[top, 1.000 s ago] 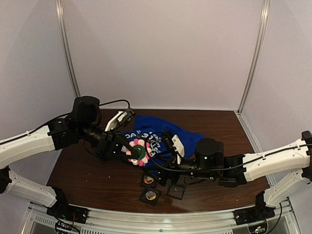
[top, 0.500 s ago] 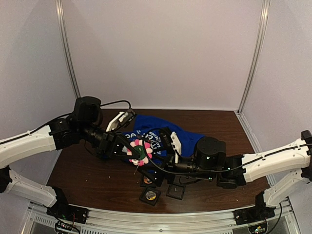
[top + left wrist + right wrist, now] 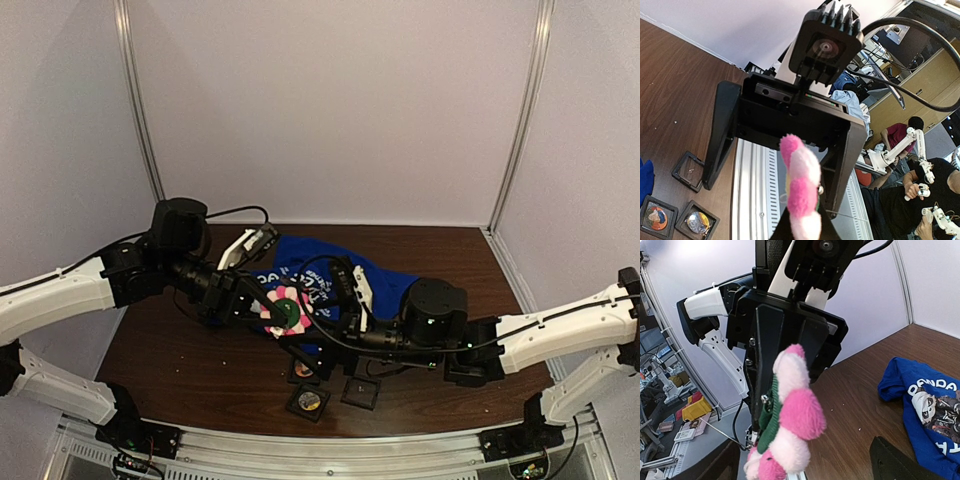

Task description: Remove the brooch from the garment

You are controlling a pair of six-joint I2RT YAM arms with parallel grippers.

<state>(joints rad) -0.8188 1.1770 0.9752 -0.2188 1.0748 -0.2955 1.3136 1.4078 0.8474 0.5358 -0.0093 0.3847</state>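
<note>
Top view: a bright blue garment (image 3: pixel 300 250) with white lettering lies crumpled on a dark wooden desk (image 3: pixel 180 350), towards its far side. At the garment's near left edge is the brooch (image 3: pixel 287 312), a plush flower with pink and white petals and a green middle. The left arm (image 3: pixel 60 290) reaches in from the garment's left, and the left jaws are closed on the brooch. The right arm (image 3: pixel 560 325) reaches in from the garment's right; the right jaws stand open, pointing at the brooch. Three small black display cases (image 3: pixel 308 402) sit on the desk nearer than the garment.

Left wrist view: the brooch (image 3: pixel 800 190) appears edge-on, close to the lens, as a pink and white fuzzy rim. Facing it are the right arm's two black fingers (image 3: pixel 722 135), spread wide with the brooch in line with the gap. A sliver of the garment (image 3: pixel 644 175) shows at the left edge, with the display cases (image 3: pixel 688 171) just beside it.

Right wrist view: the brooch (image 3: pixel 790 425) hangs in the air, gripped by the left jaws from above, off to the left of the garment (image 3: pixel 925 405) and not touching it. The garment lies flat on the desk (image 3: pixel 855 405). The right arm's own fingertips (image 3: pixel 900 460) sit far apart in the bottom corners.
</note>
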